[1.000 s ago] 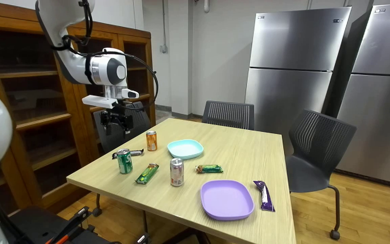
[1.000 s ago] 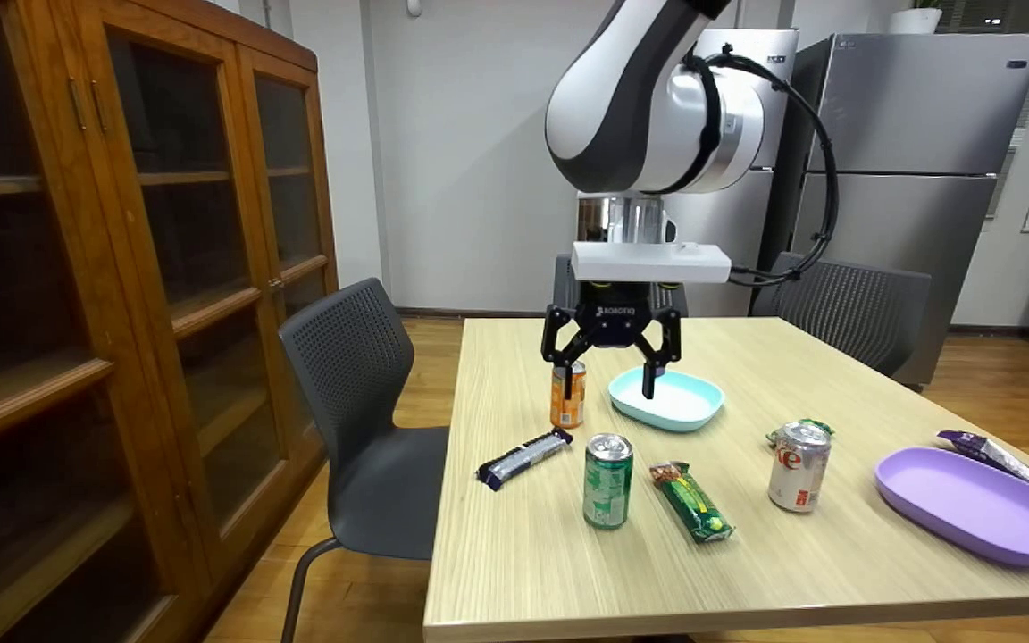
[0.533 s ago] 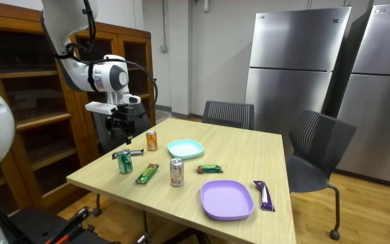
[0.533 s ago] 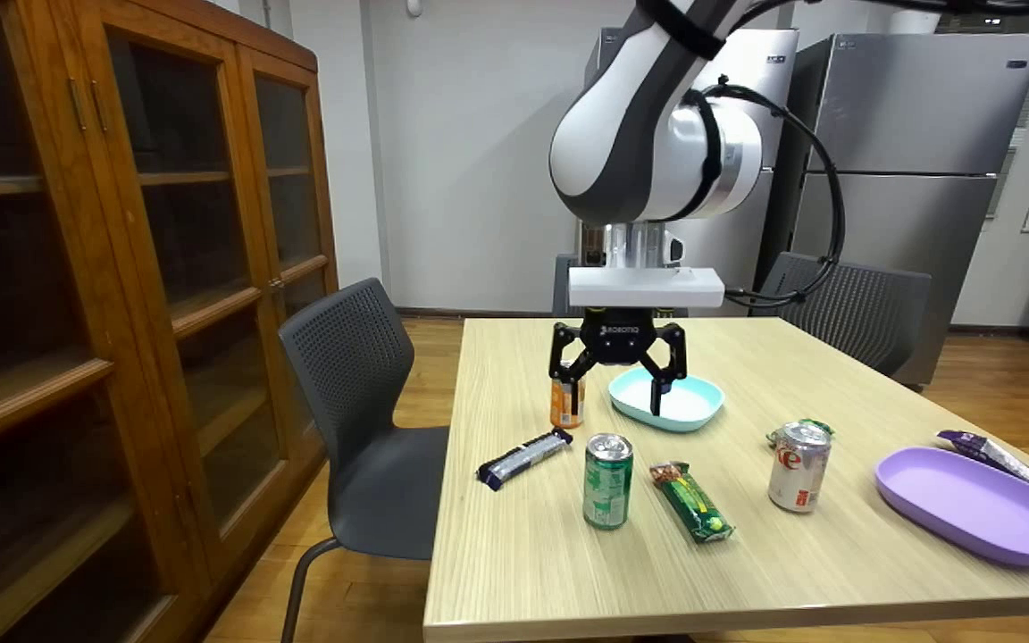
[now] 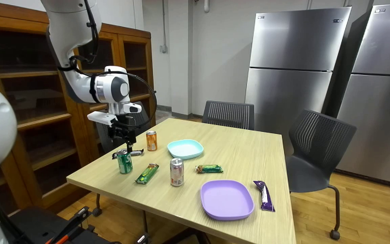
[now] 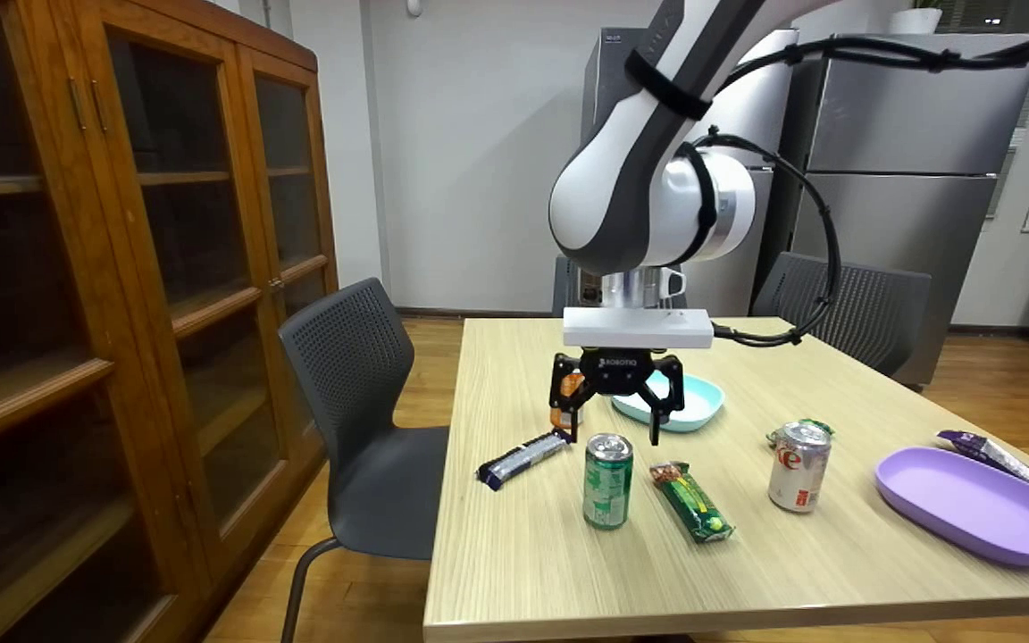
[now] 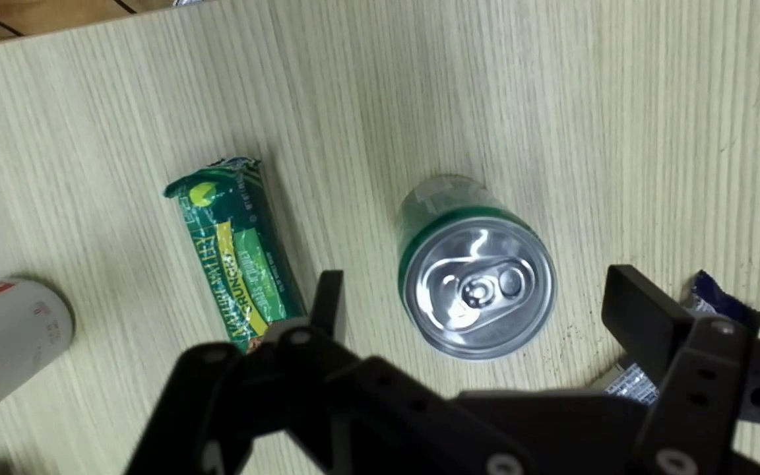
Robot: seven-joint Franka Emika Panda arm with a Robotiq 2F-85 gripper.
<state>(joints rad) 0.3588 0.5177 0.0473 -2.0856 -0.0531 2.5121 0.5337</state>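
A brown wooden cabinet (image 6: 144, 295) with glass doors stands near a gray chair (image 6: 349, 357). Two silver fridges (image 5: 293, 88) stand side by side. On the table (image 5: 242, 145), a purple plate (image 5: 227, 200) lies next to a purple snack bar (image 5: 265, 197).

Refrigerators (image 5: 289, 101) and mesh-backed chairs (image 5: 323, 145) suggest a break room.

And the wrist view's left edge slices right through the red-lettered can (image 7: 10, 349), while the gripper (image 7: 475, 297) masks parts of the green bar (image 7: 238, 257) and blue-ended bar (image 7: 723, 305)!
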